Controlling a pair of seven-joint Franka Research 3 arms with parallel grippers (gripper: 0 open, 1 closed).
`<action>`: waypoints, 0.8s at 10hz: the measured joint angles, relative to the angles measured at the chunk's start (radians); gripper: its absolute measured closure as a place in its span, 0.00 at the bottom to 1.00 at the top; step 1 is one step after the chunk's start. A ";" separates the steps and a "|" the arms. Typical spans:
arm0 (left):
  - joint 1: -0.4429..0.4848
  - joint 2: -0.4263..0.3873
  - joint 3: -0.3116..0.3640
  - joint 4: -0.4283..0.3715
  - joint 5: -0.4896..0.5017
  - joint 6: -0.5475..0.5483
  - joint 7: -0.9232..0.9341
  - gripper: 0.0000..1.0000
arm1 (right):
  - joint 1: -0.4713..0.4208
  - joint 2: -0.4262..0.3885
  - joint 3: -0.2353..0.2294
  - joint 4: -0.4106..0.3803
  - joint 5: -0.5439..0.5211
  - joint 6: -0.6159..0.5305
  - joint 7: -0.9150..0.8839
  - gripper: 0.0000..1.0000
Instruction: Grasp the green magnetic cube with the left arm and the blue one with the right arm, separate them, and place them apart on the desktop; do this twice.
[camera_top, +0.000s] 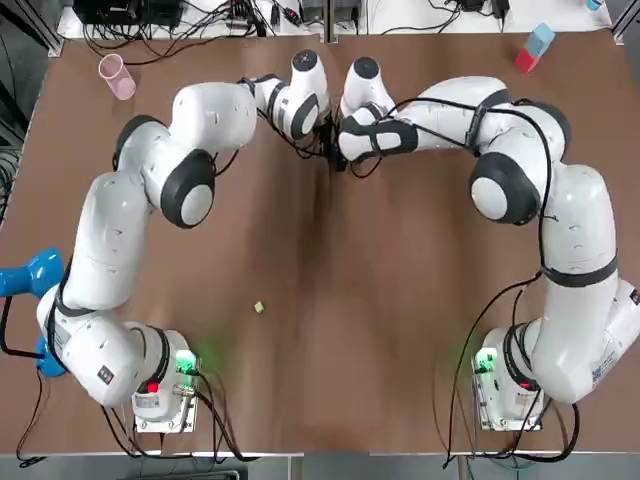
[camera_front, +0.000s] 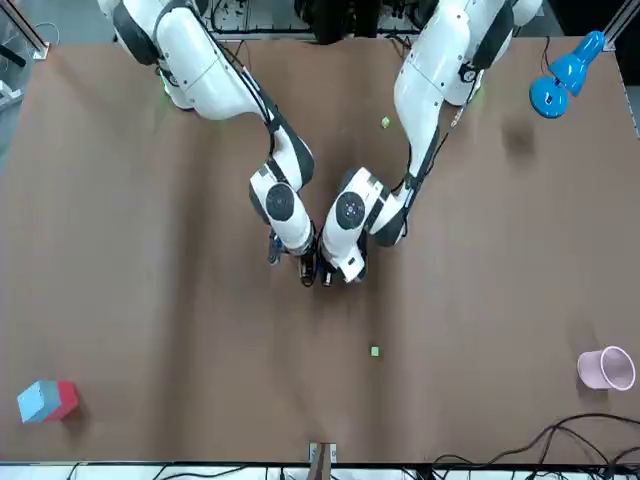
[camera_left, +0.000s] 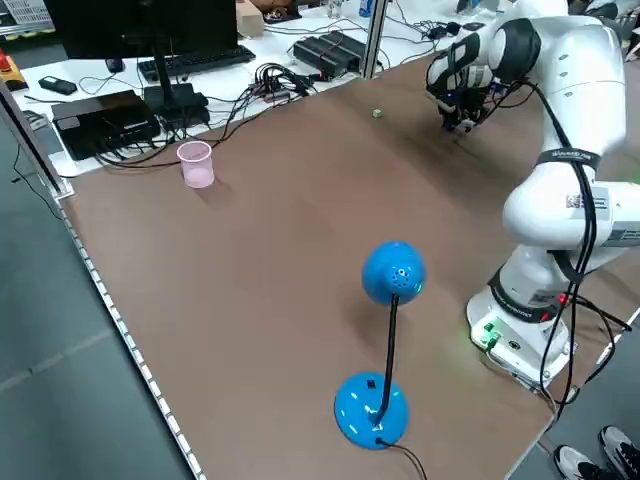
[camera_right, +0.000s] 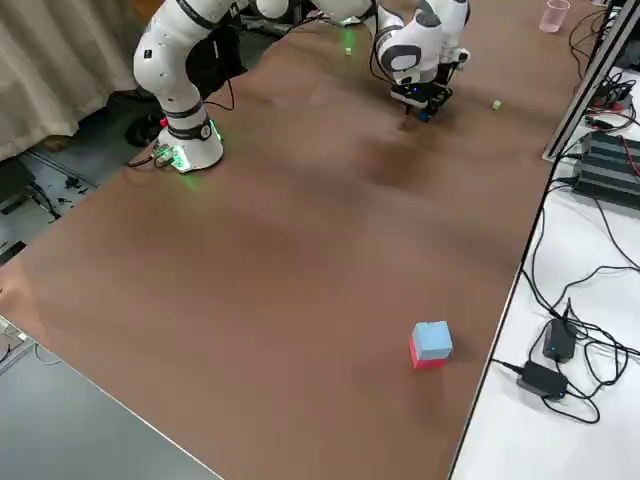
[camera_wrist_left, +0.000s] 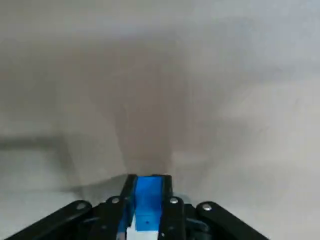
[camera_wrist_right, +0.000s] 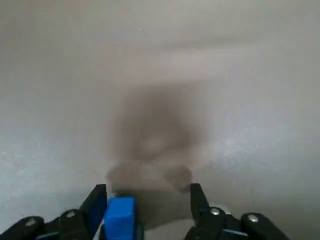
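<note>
One small green cube (camera_top: 259, 307) lay loose on the table, well apart from the pink cup (camera_top: 117, 76). A second green cube (camera_front: 375, 351) lay nearer that cup. A blue cube (camera_wrist_left: 147, 202) sat pinched upright in the left gripper (camera_wrist_left: 149, 179).

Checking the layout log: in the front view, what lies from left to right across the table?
Blue-and-red block, right gripper, left gripper, nearer small green cube, pink cup. Left out for overlap: blue lamp, farther small green cube.
</note>
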 joint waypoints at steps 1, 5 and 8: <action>0.000 -0.003 0.000 0.004 0.000 0.000 0.000 0.76 | 0.000 0.002 0.000 0.003 0.000 0.000 0.001 0.41; -0.009 -0.004 -0.004 0.004 0.000 -0.001 0.000 0.76 | 0.000 0.003 0.000 0.011 0.000 0.001 0.001 0.47; -0.008 -0.004 -0.004 0.004 0.000 -0.001 0.000 0.76 | 0.000 0.005 0.000 0.012 0.000 0.001 0.001 0.69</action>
